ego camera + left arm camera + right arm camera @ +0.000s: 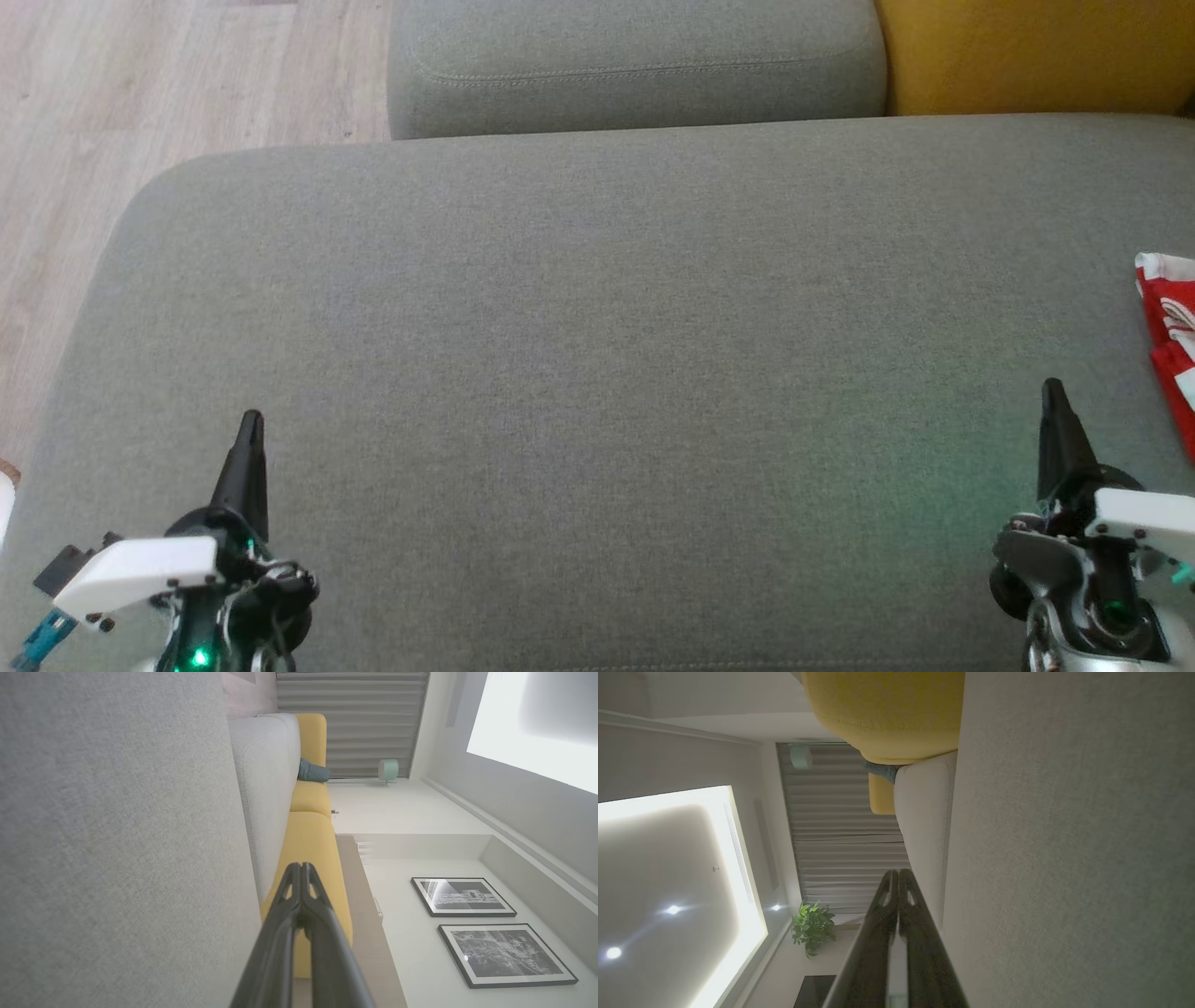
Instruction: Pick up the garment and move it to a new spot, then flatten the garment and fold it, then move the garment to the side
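Grey cushion (597,327) with the garment (1176,317) at its right edge
The red-and-white cloth is cut off by the frame, near the right gripper (1053,390) but apart from it. Fingers of both the left gripper (250,422) and the right are seen pressed together, nothing held

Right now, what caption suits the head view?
Left end effector and right end effector, shut, over grey sofa; red cloth at right edge.

Left gripper (250,425): long tapered black fingers (245,478), white wrist plate (140,567), dark screws, green LED (198,659), blue connector (45,637), loose cables. Right gripper (1053,390): same black fingers, white plate (1144,516), silver-grey housing (1034,558), green glow.
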Motion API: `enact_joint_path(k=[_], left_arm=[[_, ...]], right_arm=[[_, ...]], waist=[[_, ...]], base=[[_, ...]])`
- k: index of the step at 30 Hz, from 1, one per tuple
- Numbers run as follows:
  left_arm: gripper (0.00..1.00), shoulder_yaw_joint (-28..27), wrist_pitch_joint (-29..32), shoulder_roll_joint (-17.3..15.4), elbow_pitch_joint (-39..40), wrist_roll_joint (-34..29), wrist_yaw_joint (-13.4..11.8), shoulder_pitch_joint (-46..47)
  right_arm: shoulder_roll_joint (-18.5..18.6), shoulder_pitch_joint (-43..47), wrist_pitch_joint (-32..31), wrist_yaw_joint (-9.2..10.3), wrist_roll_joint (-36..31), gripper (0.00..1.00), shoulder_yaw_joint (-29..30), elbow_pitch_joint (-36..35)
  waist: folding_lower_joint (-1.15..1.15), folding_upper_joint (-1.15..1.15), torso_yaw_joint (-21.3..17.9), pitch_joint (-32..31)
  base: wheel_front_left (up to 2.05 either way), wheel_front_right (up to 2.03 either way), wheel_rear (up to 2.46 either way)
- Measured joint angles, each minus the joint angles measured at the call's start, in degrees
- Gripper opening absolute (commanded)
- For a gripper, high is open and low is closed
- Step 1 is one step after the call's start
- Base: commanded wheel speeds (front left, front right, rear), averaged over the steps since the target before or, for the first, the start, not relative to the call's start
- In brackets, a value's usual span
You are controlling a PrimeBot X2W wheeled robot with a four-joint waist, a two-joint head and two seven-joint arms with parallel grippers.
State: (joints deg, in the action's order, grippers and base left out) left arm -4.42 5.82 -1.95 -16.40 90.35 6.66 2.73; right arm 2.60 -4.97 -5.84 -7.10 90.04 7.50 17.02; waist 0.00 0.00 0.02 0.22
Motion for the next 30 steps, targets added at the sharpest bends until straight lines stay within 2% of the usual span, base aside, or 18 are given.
enact_joint_path(k=[3, 30], left_arm=[[0.00, -0.1, 0.2, 0.0, 0.2, 1.5, 0.4, 0.3], [0.00, -0.1, 0.2, 0.0, 0.3, 1.6, 0.4, 0.5]], right_arm=[[0.0, 0.0, -0.3, 0.00, 1.7, 0.00, 0.2, -0.7], [0.0, 0.0, -0.3, 0.00, 1.7, 0.00, 0.2, -0.8]], waist=[[0.00, 0.00, 0.0, 0.0], [0.00, 0.00, 0.0, 0.0]], base=[[0.00, 0.00, 0.00], [0.00, 0.00, 0.00]])
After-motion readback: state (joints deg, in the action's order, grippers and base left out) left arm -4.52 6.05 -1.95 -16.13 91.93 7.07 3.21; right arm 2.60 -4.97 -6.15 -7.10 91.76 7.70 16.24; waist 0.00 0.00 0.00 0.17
